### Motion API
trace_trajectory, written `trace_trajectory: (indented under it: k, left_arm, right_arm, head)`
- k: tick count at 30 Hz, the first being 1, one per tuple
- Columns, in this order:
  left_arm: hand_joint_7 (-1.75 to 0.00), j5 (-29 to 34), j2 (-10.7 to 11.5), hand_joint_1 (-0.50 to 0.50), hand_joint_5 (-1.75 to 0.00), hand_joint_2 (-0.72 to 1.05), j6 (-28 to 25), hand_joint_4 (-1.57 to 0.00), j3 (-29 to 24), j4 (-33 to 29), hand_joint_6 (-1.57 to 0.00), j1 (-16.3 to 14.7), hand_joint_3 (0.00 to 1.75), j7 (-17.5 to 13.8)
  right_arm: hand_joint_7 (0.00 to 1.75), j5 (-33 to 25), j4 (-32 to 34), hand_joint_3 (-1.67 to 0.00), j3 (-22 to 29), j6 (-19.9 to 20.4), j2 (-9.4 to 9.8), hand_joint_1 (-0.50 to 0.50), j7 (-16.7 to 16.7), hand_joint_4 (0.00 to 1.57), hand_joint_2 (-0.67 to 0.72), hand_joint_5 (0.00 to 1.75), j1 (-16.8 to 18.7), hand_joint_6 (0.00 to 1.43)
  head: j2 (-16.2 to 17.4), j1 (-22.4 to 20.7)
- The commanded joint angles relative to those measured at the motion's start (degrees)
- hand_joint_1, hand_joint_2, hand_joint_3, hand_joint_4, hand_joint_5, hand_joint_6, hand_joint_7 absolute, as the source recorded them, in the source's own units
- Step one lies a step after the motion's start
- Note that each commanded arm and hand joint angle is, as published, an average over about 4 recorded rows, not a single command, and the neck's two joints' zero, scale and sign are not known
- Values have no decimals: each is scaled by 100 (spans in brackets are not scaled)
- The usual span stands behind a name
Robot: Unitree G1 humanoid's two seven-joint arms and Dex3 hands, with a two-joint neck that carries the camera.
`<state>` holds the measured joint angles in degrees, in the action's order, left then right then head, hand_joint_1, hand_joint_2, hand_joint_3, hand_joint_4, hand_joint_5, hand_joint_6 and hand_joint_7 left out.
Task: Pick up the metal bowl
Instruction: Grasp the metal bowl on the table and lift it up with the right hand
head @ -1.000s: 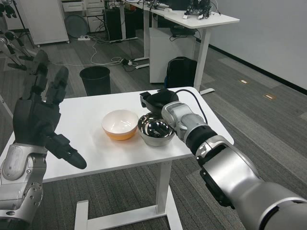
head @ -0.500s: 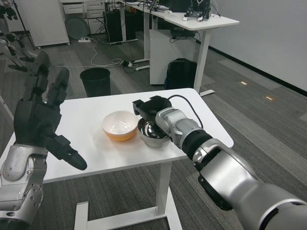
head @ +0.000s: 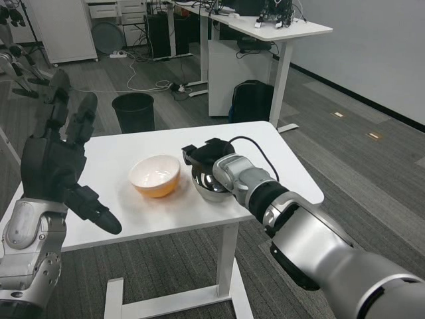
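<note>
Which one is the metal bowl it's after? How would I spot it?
Look at the white table in the middle of the room. Two bowls sit side by side on it; the metal bowl is the right one, under the robot's right hand. It is shiny silver, while its neighbour, the orange bowl, is white inside.

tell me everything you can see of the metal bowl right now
The metal bowl is a shiny, mirror-like steel bowl standing upright on the white table, toward its front right area. Only part of it shows: the right hand lies over its far rim and the wrist covers its right side, so whether the fingers grip it cannot be told. The orange bowl sits just to its left, apart from it.
</note>
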<state>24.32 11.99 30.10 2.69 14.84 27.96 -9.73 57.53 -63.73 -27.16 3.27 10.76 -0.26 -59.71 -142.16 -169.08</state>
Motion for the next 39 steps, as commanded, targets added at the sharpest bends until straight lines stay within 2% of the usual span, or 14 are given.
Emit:
trace_trajectory:
  k: [1,6,10,13,16,20,23,25,28,31,36,39]
  left_arm:
    - [0,65,23,-50,-10,-72,57,0,-27,-25,0,-71,9,-2]
    - [0,65,23,-50,-10,-72,57,0,-23,-25,0,-75,9,-2]
    - [0,65,23,-50,-10,-72,57,0,-23,-25,0,-75,0,-2]
    - [0,65,23,-50,-10,-72,57,0,-23,-25,0,-71,7,-2]
    - [0,65,23,-50,-10,-72,57,0,-23,-25,0,-75,9,-2]
    - [0,65,23,-50,-10,-72,57,0,-23,-23,0,-78,9,-2]
    - [0,65,23,-50,-10,-72,57,0,-23,-16,0,-75,9,-2]
    - [0,65,23,-50,-10,-72,57,0,-23,-16,0,-71,7,-2]
    - [0,65,23,-50,-10,-72,57,0,-30,-16,0,-73,7,-2]
    - [0,65,23,-50,-10,-72,64,0,-32,-16,0,-75,9,-2]
    - [0,65,23,-50,-10,-72,66,0,-32,-10,0,-78,9,-9]
    - [0,65,23,-50,-10,-72,66,0,-36,-12,0,-84,9,-7]
  right_arm:
    - [91,-49,-135,0,-26,-64,-21,-46,-9,8,66,133,-41,0]
    - [91,-71,-166,0,-22,-86,-17,-46,-9,13,66,150,-45,0]
    - [91,-124,-162,0,-17,-90,-12,-46,-13,15,60,158,-45,0]
    - [91,-128,-149,0,-15,-94,-12,-46,-9,17,60,165,-50,0]
    - [91,-128,-144,-2,-9,-121,-8,-46,-4,18,60,165,-50,0]
    - [91,-146,-177,-8,-9,-141,-1,-46,-2,24,53,175,-50,0]
    - [94,-146,-228,-8,-9,-156,5,-46,-13,30,53,175,-50,0]
    - [101,-150,-267,-18,-9,-169,5,-46,-18,32,49,175,-50,0]
    - [105,-168,-331,-48,-15,-198,5,-46,-22,37,34,175,-50,0]
    - [110,-172,-384,-75,-17,-204,12,-46,-68,44,15,175,-50,0]
    - [113,-172,-434,-101,-17,-211,14,-46,-200,56,-27,172,-43,0]
    - [119,-172,-465,-119,-17,-204,14,-46,-294,66,-41,165,-41,0]
  head:
    - [13,9]
    - [34,21]
    - [39,25]
    - [38,24]
    - [38,24]
    - [49,17]
    - [53,13]
    - [62,14]
    - [85,11]
    - [89,3]
    - [107,1]
    - [119,-14]
